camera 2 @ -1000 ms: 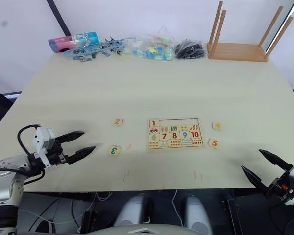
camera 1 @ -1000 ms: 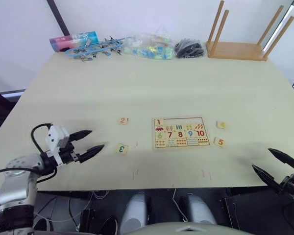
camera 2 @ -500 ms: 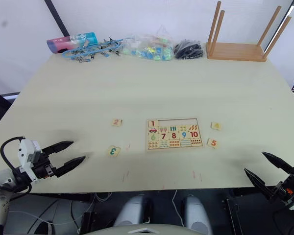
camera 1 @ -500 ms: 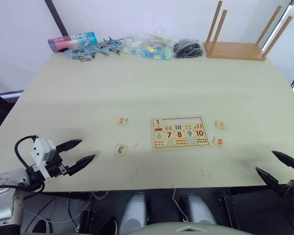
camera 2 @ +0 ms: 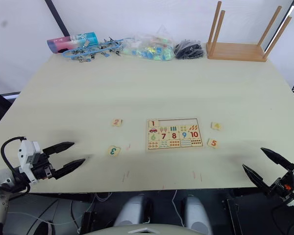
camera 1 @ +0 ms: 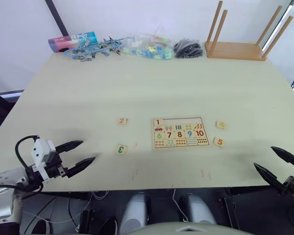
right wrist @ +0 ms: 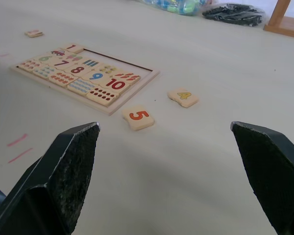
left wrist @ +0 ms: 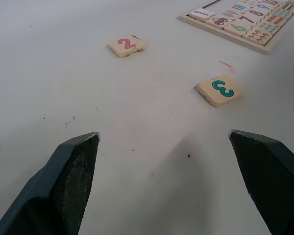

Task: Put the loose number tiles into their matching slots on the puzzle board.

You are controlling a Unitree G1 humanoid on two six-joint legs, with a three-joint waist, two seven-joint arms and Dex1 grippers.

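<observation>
Flat pale-wood puzzle board (camera 1: 179, 132): red 1 tile (camera 1: 158, 122) seated. Green 3 tile (camera 1: 121, 149) lies left of board. Left gripper (camera 1: 80, 152) and right gripper (camera 1: 274, 162) gape, empty. Next, likely: left gripper reaches for 2.

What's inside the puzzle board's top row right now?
The puzzle board holds the 1 tile in the leftmost slot of its top row; the other four slots show bare wood. Nothing covers them.

Bare bench (camera 1: 152, 88) fills the frame's middle. Clutter (camera 1: 137, 48) and a stool (camera 1: 237, 49) line the top edge. Around the board (camera 1: 180, 132), tiles 2 (camera 1: 122, 121), 3 (camera 1: 121, 149), 4 (camera 1: 221, 125), 5 (camera 1: 219, 142) lie apart.
</observation>
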